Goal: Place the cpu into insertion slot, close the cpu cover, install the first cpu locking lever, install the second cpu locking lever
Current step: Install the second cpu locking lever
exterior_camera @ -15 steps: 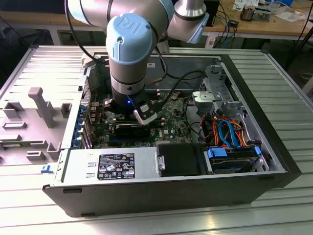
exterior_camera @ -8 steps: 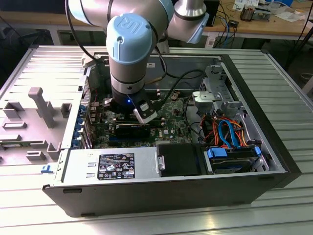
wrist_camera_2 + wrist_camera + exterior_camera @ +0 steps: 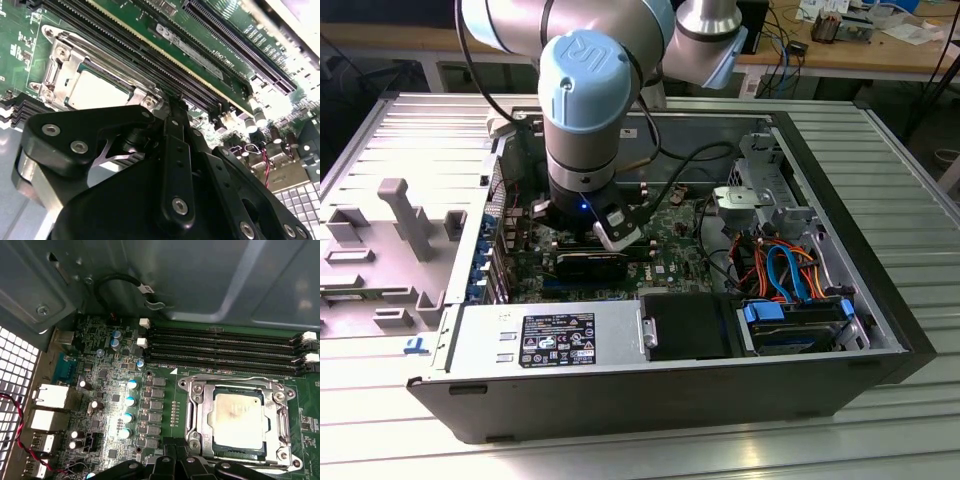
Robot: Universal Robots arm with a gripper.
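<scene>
The cpu (image 3: 237,415) lies flat in the insertion slot (image 3: 283,396), its dull silver top showing through the window of the cpu cover (image 3: 200,410), which lies down over it. A thin wire locking lever (image 3: 235,376) runs along the socket's edge nearest the memory slots. My gripper (image 3: 175,447) stands just off one corner of the socket, fingers together and nothing visibly between them. In the second wrist view the gripper (image 3: 172,102) points at the socket edge beside the cpu (image 3: 97,90). In the exterior view the gripper (image 3: 610,232) reaches down into the open computer case.
Long black memory slots (image 3: 225,347) lie beside the socket, with a row of capacitors (image 3: 131,400) on its other side. The grey case wall (image 3: 200,280) rises behind. A power supply (image 3: 550,335) and drive cables (image 3: 780,270) fill the case's near side. A grey fixture (image 3: 405,215) stands outside the case.
</scene>
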